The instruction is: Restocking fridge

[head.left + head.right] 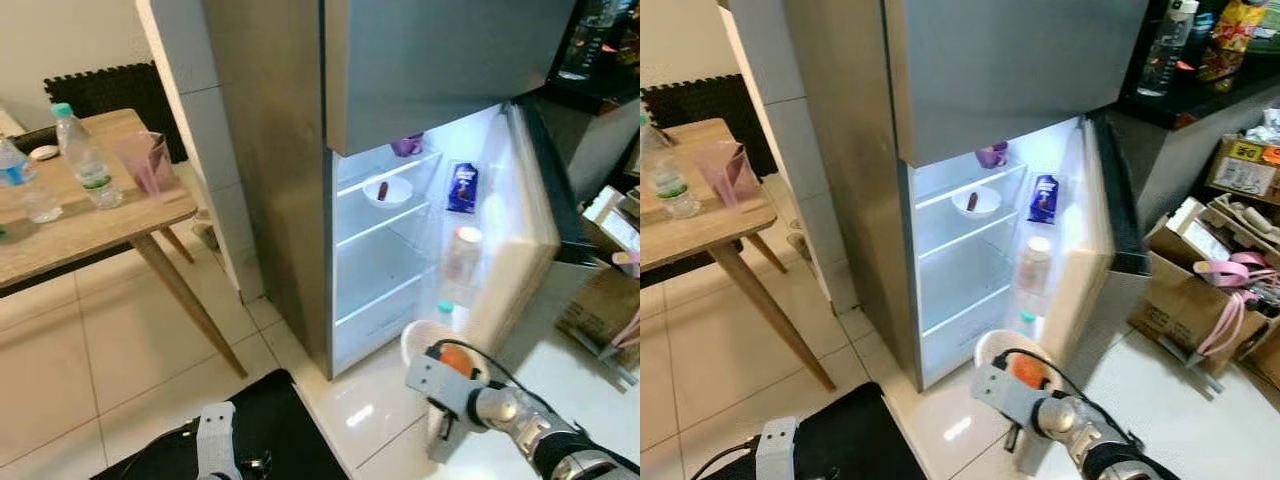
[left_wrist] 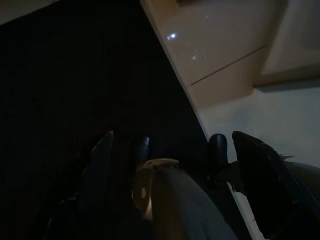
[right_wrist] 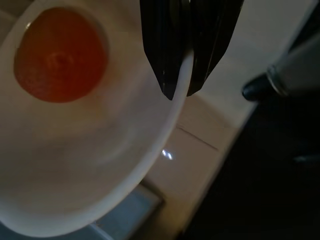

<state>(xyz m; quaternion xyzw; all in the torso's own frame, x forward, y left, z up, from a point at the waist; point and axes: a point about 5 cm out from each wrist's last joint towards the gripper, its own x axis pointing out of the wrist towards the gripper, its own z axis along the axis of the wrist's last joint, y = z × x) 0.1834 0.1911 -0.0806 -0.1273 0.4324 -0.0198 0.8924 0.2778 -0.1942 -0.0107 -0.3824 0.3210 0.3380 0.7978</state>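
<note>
The fridge (image 1: 400, 60) stands before me with its lower door (image 1: 520, 250) swung open and the inside lit. On its shelves sit a white bowl (image 1: 386, 190) and a purple cup (image 1: 406, 146); the door holds a blue packet (image 1: 462, 187) and a bottle (image 1: 461, 256). My right gripper (image 3: 179, 90) is shut on the rim of a white bowl (image 3: 100, 165) with an orange fruit (image 3: 60, 55) in it, held low in front of the open fridge (image 1: 970, 260). My left gripper (image 2: 170, 150) hangs open over a black mat (image 1: 250, 420).
A wooden table (image 1: 90, 225) at the left carries water bottles (image 1: 85, 155) and a pink cup (image 1: 146, 162). Cardboard boxes (image 1: 1210, 270) with clutter stand on the floor at the right. A dark counter (image 1: 1200, 90) with bottles is beyond the fridge door.
</note>
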